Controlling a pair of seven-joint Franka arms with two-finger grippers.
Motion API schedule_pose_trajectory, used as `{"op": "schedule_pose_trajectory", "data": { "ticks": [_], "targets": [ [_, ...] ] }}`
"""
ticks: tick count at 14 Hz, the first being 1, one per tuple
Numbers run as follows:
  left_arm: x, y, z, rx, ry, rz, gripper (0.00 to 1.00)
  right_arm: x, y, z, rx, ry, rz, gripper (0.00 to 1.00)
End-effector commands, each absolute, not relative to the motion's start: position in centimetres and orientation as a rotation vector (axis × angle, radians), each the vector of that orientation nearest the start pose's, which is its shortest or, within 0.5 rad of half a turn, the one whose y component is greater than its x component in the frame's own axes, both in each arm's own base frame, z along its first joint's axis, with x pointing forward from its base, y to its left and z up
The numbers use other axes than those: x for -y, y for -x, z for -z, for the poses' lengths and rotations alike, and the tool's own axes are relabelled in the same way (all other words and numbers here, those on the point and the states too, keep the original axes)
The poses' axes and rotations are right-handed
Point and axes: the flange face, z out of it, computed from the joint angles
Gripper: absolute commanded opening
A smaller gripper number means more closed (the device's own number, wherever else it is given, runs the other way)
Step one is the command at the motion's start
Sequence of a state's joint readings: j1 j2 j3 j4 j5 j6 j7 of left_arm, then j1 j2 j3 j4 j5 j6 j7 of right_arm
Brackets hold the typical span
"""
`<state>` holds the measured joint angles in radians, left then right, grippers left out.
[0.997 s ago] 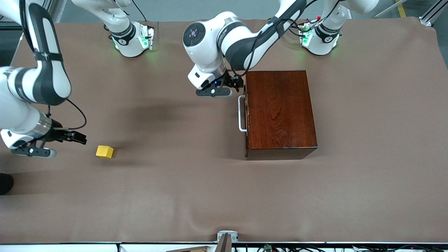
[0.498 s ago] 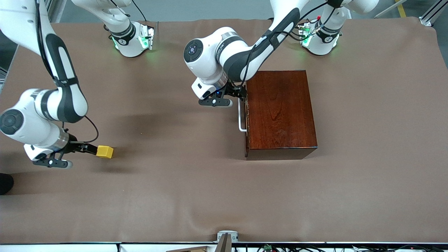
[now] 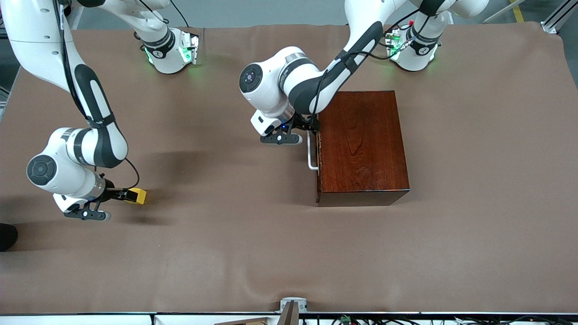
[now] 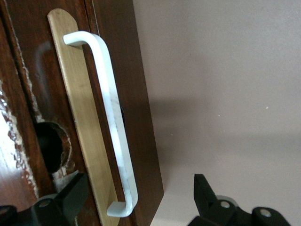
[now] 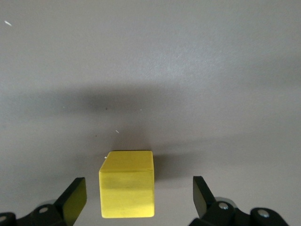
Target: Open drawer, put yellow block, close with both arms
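Reaching in low from the right arm's end of the table, the right arm's black two-finger gripper (image 3: 121, 195) had its fingers (image 5: 74, 200) spread wide on either side of the small bright yellow cube (image 3: 138, 196), which sat on the brown table cover (image 3: 235, 243) between them without either pad visibly touching it. Seen from the front camera, the cube lay at about nine o'clock from the glossy reddish-brown wooden box (image 3: 361, 146), well apart from it. The box's drawer was fully shut, its white U-shaped bar handle (image 3: 310, 151) facing the cube. The left arm's black gripper (image 3: 311, 127) hovered at the handle's upper end, fingers (image 4: 70, 197) apart, straddling the bar (image 4: 115, 125) without clamping it.
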<state>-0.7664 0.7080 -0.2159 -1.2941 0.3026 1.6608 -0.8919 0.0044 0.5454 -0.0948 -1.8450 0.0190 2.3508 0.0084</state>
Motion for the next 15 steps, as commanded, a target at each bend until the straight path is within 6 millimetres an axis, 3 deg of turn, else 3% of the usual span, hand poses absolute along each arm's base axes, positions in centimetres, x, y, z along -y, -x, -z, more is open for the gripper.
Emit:
{"op": "schedule_pose_trajectory", "data": {
  "ticks": [1, 3, 10, 11, 12, 14, 15],
  "targets": [
    [55.3, -44.5, -30.8, -0.169, 2.794, -0.049, 1.00, 5.1, -63.8, -21.4, -0.163, 3.162, -0.087, 1.00],
    [55.6, -44.6, -30.5, -0.171, 2.811, -0.033, 1.00, 4.7, -63.6, -20.2, -0.156, 3.161, -0.116, 1.00],
    [55.2, -45.2, -28.9, -0.140, 2.808, -0.026, 1.00, 4.8, -63.5, -18.8, -0.163, 3.161, -0.140, 1.00],
    [55.1, -45.4, -28.8, -0.136, 2.807, -0.025, 1.00, 4.8, -63.5, -18.8, -0.158, 3.162, -0.136, 0.80],
    [55.1, -45.4, -28.3, -0.135, 2.802, -0.033, 1.00, 4.8, -63.5, -18.8, -0.153, 3.162, -0.136, 0.48],
    [55.4, -45.5, -28.3, -0.136, 2.820, -0.011, 1.00, 4.7, -63.5, -18.8, -0.158, 3.161, -0.145, 0.00],
    [55.7, -45.6, -28.4, -0.132, 2.839, 0.006, 1.00, 4.7, -63.4, -18.7, -0.160, 3.161, -0.152, 0.00]
  ]
}}
